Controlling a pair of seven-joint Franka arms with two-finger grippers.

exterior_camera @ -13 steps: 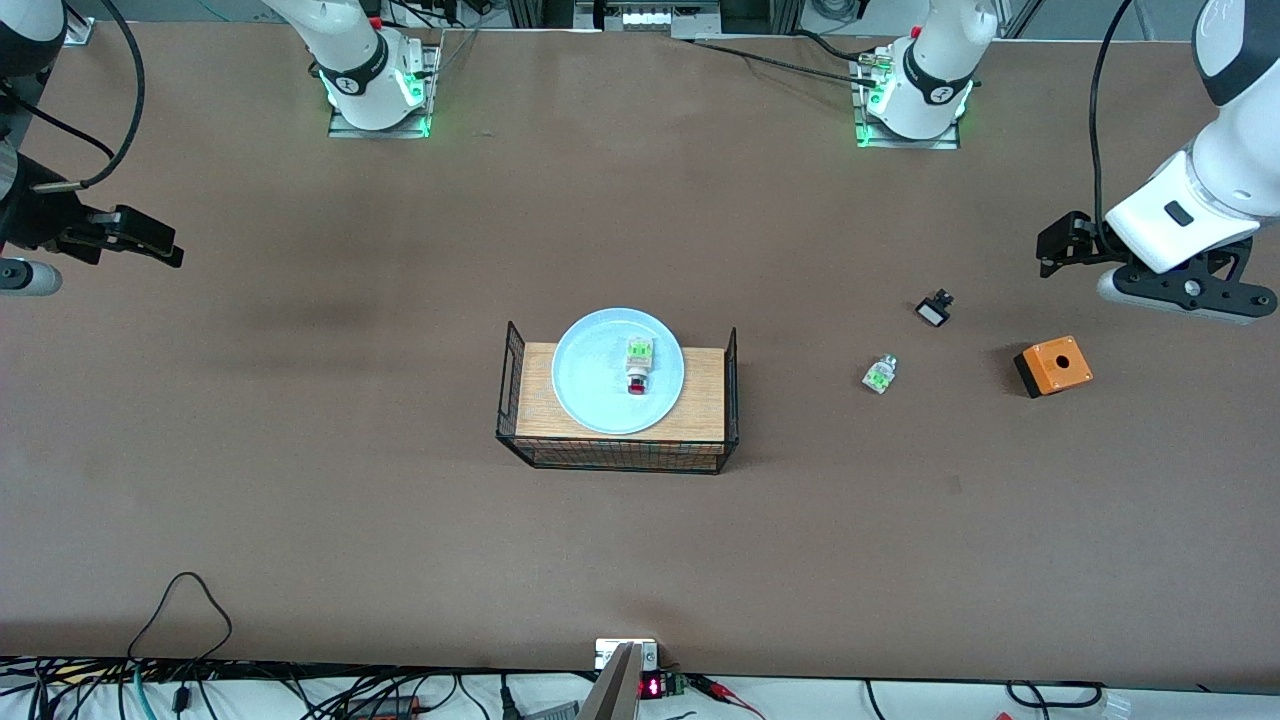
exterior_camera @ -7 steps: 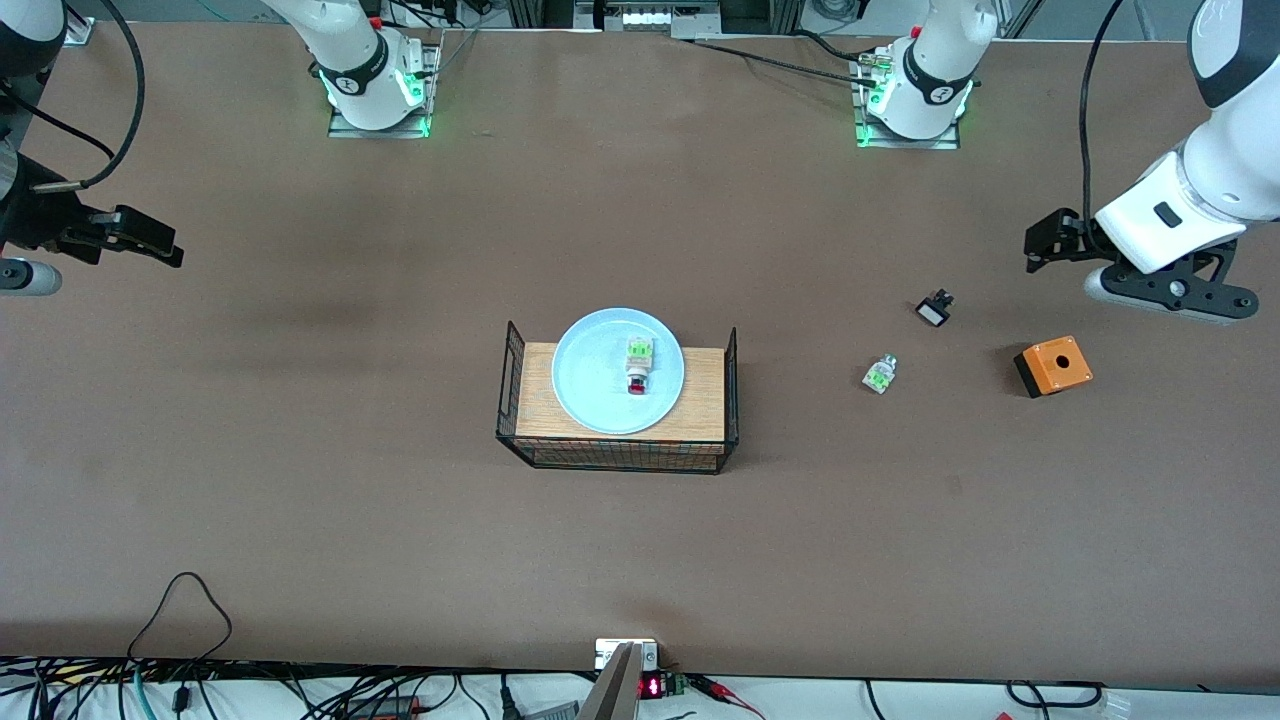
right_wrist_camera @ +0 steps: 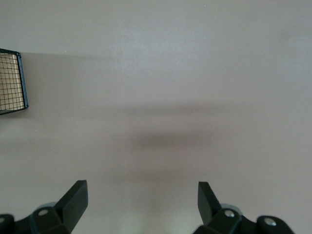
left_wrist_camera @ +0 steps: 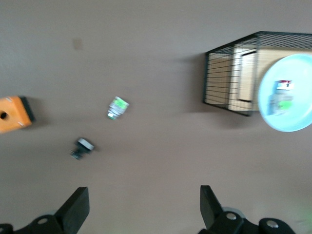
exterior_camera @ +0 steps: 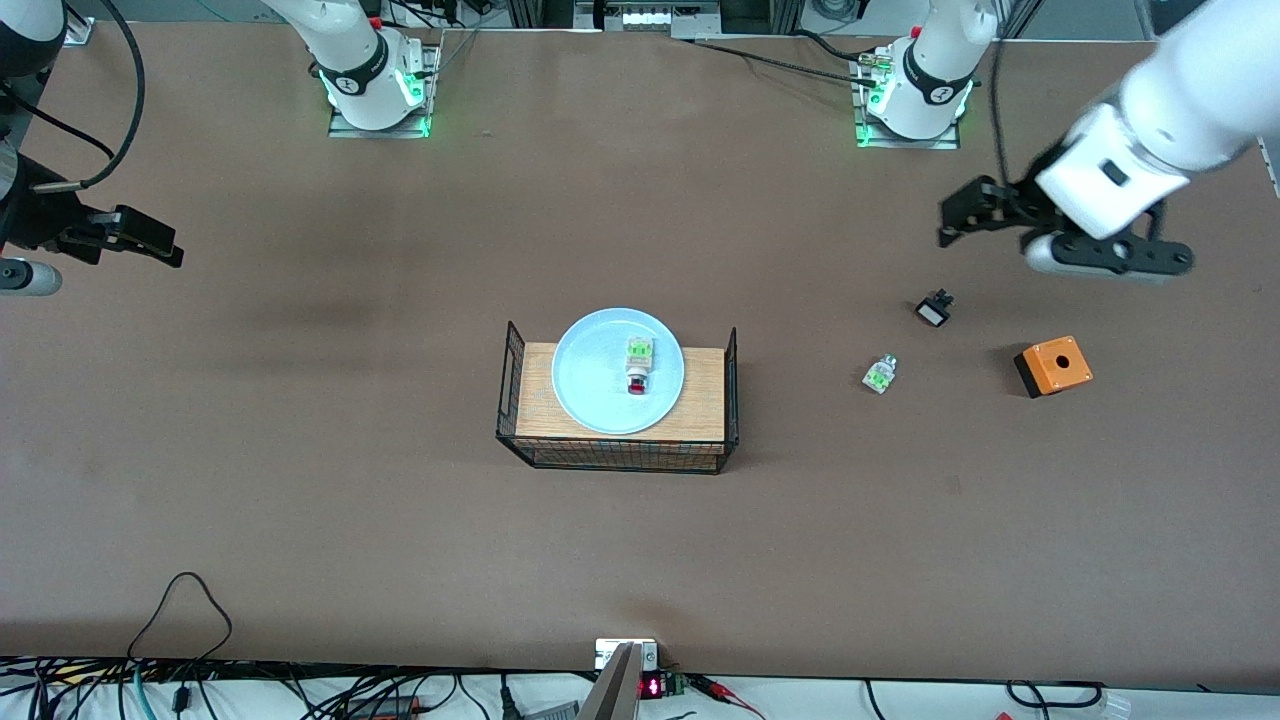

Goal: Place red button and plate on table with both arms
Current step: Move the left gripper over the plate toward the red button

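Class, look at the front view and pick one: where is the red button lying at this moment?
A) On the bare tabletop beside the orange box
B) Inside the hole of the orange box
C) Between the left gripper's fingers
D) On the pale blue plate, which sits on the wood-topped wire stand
D: the red button lies on the plate, and the plate rests on top of the wire stand, with both grippers far from it.

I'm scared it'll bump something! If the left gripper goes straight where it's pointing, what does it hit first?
Probably just bare brown table. The left gripper points down with open fingers; the small black-and-white part sits slightly aside.
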